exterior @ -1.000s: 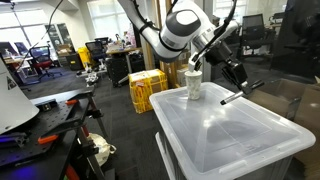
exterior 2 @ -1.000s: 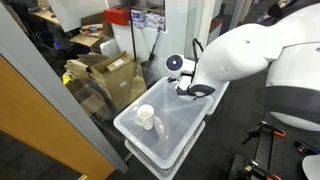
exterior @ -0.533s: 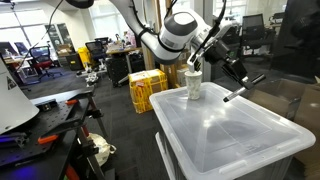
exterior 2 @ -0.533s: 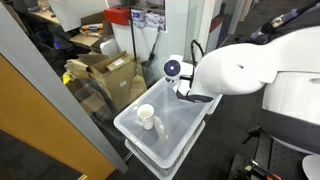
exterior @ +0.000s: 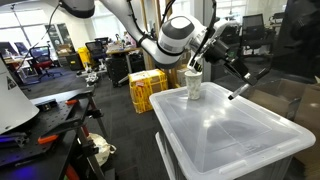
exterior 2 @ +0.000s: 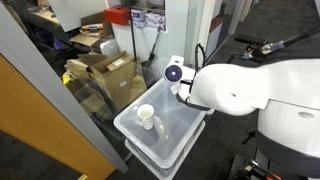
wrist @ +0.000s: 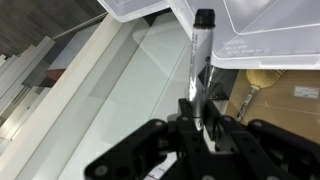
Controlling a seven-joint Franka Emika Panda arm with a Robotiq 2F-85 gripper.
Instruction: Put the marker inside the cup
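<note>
**A:** where's the marker [wrist: 200, 55] at?

**B:** it's pinched in the gripper [wrist: 200, 118], fingers clamped tight on it, one end poking out. It's up in the air near the cup [exterior: 193, 85], not in it. The cup's upright on the bin [exterior: 230, 140] lid.

Office robotics lab, swivel chairs [exterior: 38, 62], yellow crates [exterior: 147, 88], cardboard boxes [exterior 2: 108, 72]

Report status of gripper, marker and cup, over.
Gripper shut on marker, held in air beside cup. Cup upright on bin lid. No obstacle seen between them.
</note>
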